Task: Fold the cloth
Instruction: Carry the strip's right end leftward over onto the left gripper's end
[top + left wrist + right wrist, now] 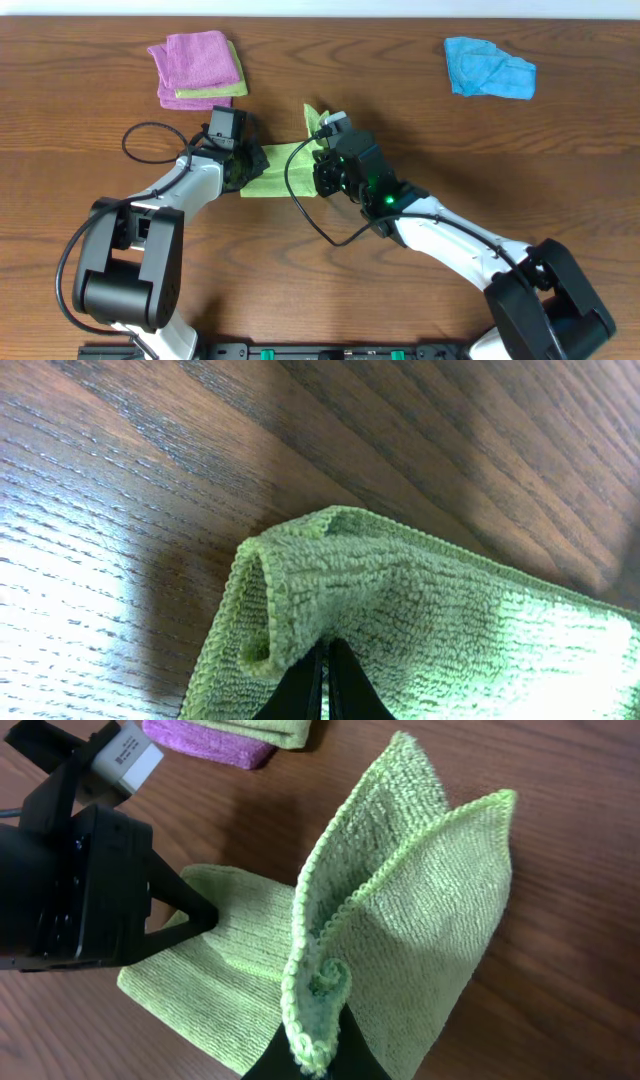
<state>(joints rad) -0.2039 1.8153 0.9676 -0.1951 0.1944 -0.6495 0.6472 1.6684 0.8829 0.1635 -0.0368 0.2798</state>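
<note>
The green cloth (pixel 281 170) lies near the middle of the table (pixel 420 110) in the overhead view, with both arms meeting over it. The left gripper (pixel 252 166) sits at the cloth's 9 o'clock edge and the right gripper (pixel 320 160) at its 3 o'clock edge. One corner of the cloth stands up toward 12 o'clock beside the right wrist. A purple cloth (pixel 192 60) with a lime cloth (pixel 226 90) tucked into it lies toward 10 o'clock, well apart. A blue cloth (pixel 488 68) lies crumpled toward 2 o'clock.

In the left wrist view, the green cloth (pixel 430 610) fills the lower right, its near edge doubled over into a small loop. The left gripper (pixel 326 660) comes in from 6 o'clock, its fingers drawn almost together and pinching that doubled edge. Bare table (pixel 130 500) shows at 9 and 12 o'clock.

In the right wrist view, the green cloth (pixel 430 920) rises in two upright flaps toward 1 o'clock, while the rest lies flat on the wood toward 8 o'clock. The right gripper (pixel 315 1055) clamps a curled corner at 6 o'clock (only a thin roll of fabric shows between the dark fingers). The left gripper (pixel 205 914) reaches in from 9 o'clock, its tip on the flat part. The purple cloth (pixel 205 742) and the lime cloth (pixel 285 728) sit at 12 o'clock.
</note>
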